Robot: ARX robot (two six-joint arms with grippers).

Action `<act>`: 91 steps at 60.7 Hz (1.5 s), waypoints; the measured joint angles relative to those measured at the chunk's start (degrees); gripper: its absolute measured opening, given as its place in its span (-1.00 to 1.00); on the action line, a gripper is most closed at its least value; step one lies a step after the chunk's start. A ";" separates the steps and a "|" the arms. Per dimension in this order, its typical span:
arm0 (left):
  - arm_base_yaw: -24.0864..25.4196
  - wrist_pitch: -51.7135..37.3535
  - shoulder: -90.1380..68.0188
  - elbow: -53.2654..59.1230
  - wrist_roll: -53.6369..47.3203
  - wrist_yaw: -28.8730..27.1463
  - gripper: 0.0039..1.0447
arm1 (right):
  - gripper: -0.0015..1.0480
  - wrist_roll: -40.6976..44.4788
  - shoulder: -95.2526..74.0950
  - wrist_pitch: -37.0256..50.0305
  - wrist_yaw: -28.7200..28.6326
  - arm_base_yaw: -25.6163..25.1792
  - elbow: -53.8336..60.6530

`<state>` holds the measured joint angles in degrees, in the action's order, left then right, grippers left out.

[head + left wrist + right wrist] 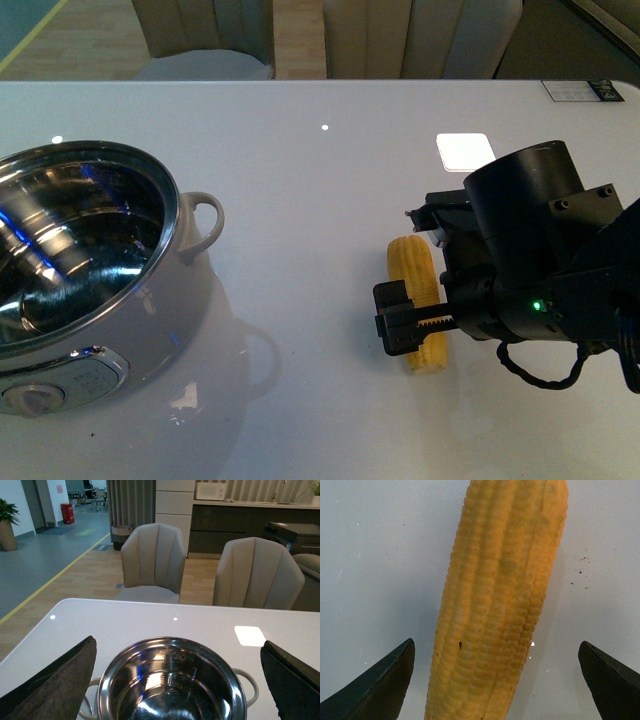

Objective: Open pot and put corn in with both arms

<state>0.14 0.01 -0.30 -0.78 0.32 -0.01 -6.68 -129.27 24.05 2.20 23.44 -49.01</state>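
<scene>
Right gripper (425, 318), on its black arm (545, 250), straddles the corn (415, 265) with jaws spread wide and grips nothing; we see a strip of table on either side between the cob and each finger (380, 685) in the right wrist view. Left gripper (172, 690) likewise has its jaws spread wide and empty, and it is held level, short of the pot (170, 672); the front view does not show this gripper at all. From the front view we place the corn lying flat on the white table (300, 180), well apart from the pot (170, 310) and to its right. That view also shows the pot's control panel (60, 385) and one loop handle (205, 225). The left wrist view hides the panel but shows a handle on each side of the bare steel bowl. The right wrist view best resolves the rows of kernels on the corn (500, 595). Both the left wrist view and the front view show the chairs beyond the table. We count one pot, one cob, two grippers and two chairs (152, 560) (257, 572).
</scene>
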 joint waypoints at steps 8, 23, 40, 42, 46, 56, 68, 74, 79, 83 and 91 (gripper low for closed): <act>0.00 0.00 0.00 0.00 0.00 0.00 0.87 | 0.83 1.20 -2.25 -0.07 0.11 0.00 -1.70; 0.00 0.00 0.00 0.00 0.00 0.00 0.87 | 0.71 2.01 -5.11 -0.59 0.57 0.13 -4.17; 0.00 0.00 0.00 0.00 0.00 0.00 0.87 | -0.12 2.47 -5.88 -0.61 0.35 0.96 -4.87; 0.00 0.00 0.00 0.00 0.00 0.00 0.87 | -0.20 2.47 -5.86 -0.61 0.15 1.03 -4.81; 0.00 0.00 0.00 0.00 -0.02 0.00 0.87 | -0.31 2.45 -5.57 -0.70 -0.26 1.16 -4.48; 0.00 0.00 0.00 0.00 -0.02 0.00 0.87 | -0.47 2.16 -3.32 -1.55 -2.29 1.36 -2.27; 0.00 0.00 0.00 0.00 -0.02 0.00 0.87 | -0.56 -0.13 6.01 -3.91 -5.57 1.40 0.98; 0.00 0.00 0.00 0.00 -0.02 0.00 0.87 | -0.56 -1.81 12.35 -6.27 -7.28 0.96 1.42; 0.00 0.00 0.00 0.00 -0.02 0.00 0.87 | -0.57 -3.04 16.33 -8.09 -8.28 0.48 1.40; 0.00 0.00 0.00 0.00 -0.02 0.00 0.87 | -0.57 -4.04 19.43 -9.77 -9.38 0.11 0.98; 0.00 0.00 0.00 0.00 -0.02 0.00 0.87 | -0.57 -6.78 23.23 -13.35 -11.08 -0.20 -2.21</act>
<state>0.14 0.01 -0.30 -0.78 0.30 -0.01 -13.45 -106.04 10.70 -8.88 23.24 -51.22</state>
